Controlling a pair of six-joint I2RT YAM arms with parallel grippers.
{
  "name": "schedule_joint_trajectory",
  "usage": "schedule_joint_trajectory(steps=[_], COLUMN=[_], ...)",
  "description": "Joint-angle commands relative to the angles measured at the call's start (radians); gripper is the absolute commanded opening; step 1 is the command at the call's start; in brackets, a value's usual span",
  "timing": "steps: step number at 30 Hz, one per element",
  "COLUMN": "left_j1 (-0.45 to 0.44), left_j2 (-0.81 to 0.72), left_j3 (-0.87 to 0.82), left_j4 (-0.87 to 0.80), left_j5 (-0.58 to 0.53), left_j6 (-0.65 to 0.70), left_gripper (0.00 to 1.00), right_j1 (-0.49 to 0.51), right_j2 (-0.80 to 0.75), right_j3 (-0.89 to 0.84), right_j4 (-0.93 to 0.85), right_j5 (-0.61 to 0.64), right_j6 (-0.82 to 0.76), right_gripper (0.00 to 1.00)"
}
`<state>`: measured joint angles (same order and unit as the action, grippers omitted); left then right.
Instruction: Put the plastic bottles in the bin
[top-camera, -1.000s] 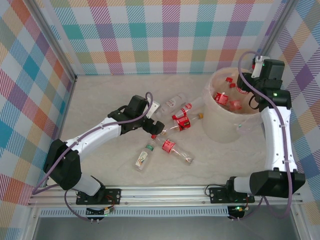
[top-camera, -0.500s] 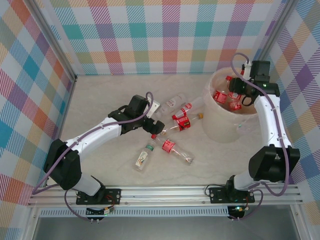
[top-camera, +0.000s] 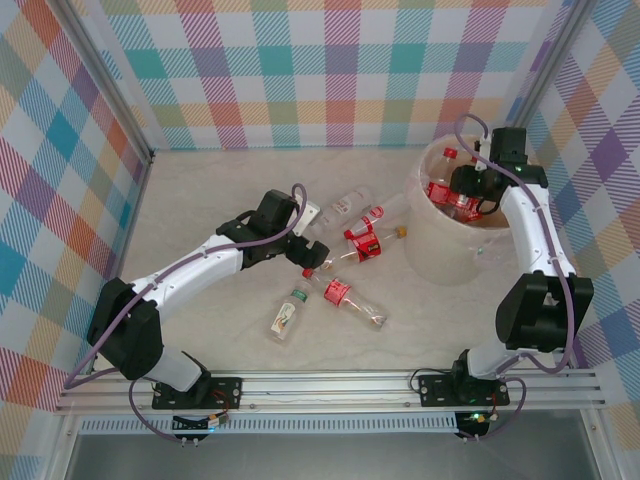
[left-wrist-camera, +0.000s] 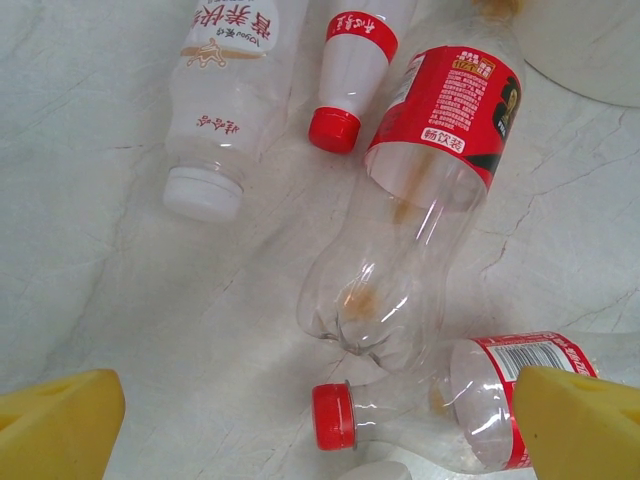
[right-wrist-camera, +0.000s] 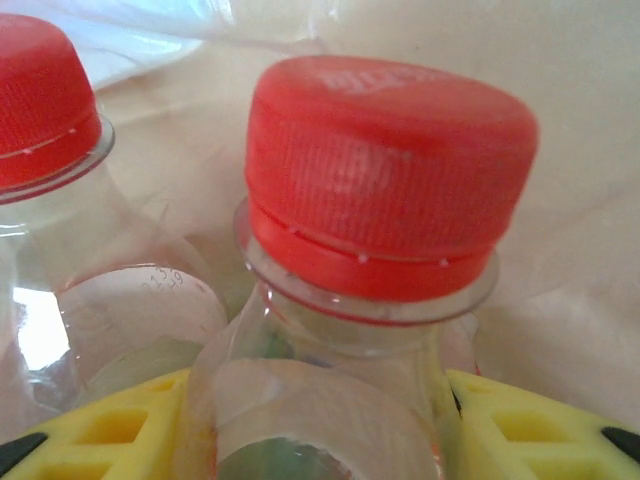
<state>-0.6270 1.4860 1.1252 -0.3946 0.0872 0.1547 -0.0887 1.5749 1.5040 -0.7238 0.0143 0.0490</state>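
R pincer (right-wrist-camera: 325, 425) clamps red-cap bottle (right-wrist-camera: 385, 180) over bin (top-camera: 440, 255) (grip clear on wrist cam); L pincer (left-wrist-camera: 315, 420) apart.

**Pastels, Reds and Yellow**

The walls (top-camera: 300, 70) are covered in pastel plaid; the table (top-camera: 200, 190) is veined in beige. The clear plastic bottles (top-camera: 340, 293) are marked with red labels and caps. The bin (top-camera: 440, 245) is tinted translucent white, the fingers (left-wrist-camera: 60, 425) yellow.

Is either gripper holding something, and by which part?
The right gripper holds a red-capped clear plastic bottle by its shoulder, just below the cap. The left gripper holds nothing.
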Motion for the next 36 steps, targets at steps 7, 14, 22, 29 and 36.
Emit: schedule_joint_trajectory(steps=[7, 14, 22, 29, 36], left_j1=[-0.012, -0.013, -0.013, -0.013, -0.014], left_j2=[0.018, 0.025, 0.03, 0.029, -0.051], left_j3=[0.027, 0.031, 0.052, 0.157, 0.166], left_j4=[-0.025, -0.03, -0.055, -0.189, -0.428], left_j5=[-0.001, 0.003, 0.002, -0.073, -0.057], left_j6=[0.019, 0.019, 0.01, -0.041, -0.22], left_gripper=[0.99, 0.99, 1.0, 1.0, 1.0], right_j1=[-0.008, -0.007, -0.005, 0.022, 0.035], right_j2=[-0.052, -0.141, -0.307, -0.564, -0.651], right_j3=[0.074, 0.151, 0.121, -0.086, -0.064], right_j4=[-0.079, -0.157, -0.149, 0.082, 0.058], right_j5=[0.033, -0.005, -0.141, -0.311, -0.52], right_j6=[-0.007, -0.012, 0.094, 0.273, 0.306], right_gripper=[0.84, 0.99, 0.99, 0.99, 0.99])
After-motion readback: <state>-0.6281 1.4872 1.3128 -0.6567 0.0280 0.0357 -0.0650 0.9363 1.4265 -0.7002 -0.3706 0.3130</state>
